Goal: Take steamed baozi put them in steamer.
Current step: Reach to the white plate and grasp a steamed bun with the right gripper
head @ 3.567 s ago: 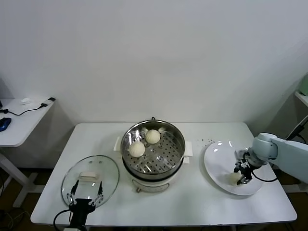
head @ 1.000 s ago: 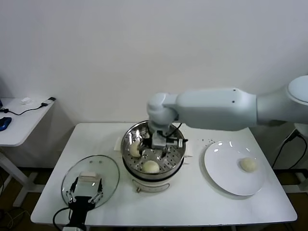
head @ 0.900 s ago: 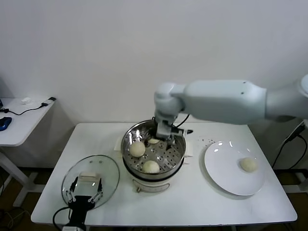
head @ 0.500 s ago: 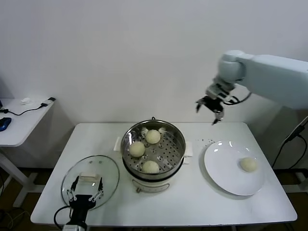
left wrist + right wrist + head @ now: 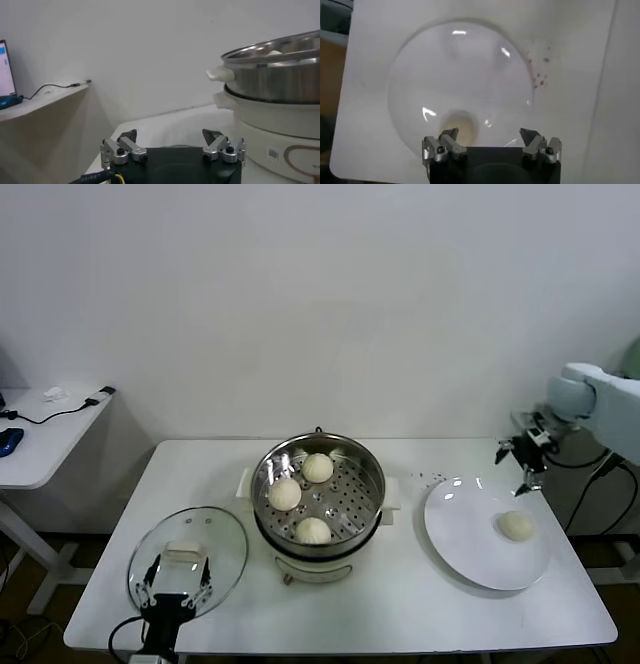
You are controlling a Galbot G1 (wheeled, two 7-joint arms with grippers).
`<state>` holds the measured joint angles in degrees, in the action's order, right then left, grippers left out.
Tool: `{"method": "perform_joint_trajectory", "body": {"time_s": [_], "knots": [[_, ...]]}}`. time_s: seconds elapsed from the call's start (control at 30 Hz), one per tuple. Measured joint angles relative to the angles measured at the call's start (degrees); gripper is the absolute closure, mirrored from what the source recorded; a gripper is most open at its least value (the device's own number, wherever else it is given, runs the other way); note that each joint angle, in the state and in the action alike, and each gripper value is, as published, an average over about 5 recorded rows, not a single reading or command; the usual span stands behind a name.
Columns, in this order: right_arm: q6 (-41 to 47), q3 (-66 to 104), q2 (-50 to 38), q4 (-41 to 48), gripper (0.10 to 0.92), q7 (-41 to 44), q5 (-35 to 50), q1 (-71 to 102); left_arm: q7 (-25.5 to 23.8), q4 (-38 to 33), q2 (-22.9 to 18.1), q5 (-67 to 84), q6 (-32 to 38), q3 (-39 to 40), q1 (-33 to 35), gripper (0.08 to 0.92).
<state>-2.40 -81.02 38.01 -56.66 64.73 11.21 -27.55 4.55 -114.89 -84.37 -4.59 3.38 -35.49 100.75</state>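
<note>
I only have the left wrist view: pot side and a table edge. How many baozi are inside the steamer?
Observer: Three baozi sit on the perforated tray of the steamer.
Operator: Any left outside?
Observer: One, on the white plate to the robot's right.
Operator: Where's the right gripper?
Observer: The right gripper hangs open above the plate's far edge, empty.
</note>
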Motion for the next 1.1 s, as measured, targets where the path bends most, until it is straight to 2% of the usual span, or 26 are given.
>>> {"method": "perform_joint_trajectory", "body": {"time_s": [0.37, 0.77, 0.87, 1.1], "knots": [[2.84, 9.55, 0.03, 4.95, 0.203, -2.0, -4.06, 12.17, 0.0, 0.1, -0.34, -0.12, 0.02, -0.16, 0.47, 0.177], [4.2, 14.67, 1.16, 8.01, 0.203, -3.85, -6.78, 18.12, 0.0, 0.13, -0.31, -0.11, 0.04, -0.07, 0.42, 0.177], [4.35, 15.57, 1.46, 8.34, 0.23, -4.34, -7.04, 18.94, 0.0, 0.13, -0.26, -0.11, 0.08, -0.04, 0.42, 0.177], [4.72, 16.3, 1.08, 7.83, 0.39, -4.61, -7.76, 19.6, 0.02, -0.05, -0.18, -0.13, 0.08, -0.02, 0.69, 0.177]]}}
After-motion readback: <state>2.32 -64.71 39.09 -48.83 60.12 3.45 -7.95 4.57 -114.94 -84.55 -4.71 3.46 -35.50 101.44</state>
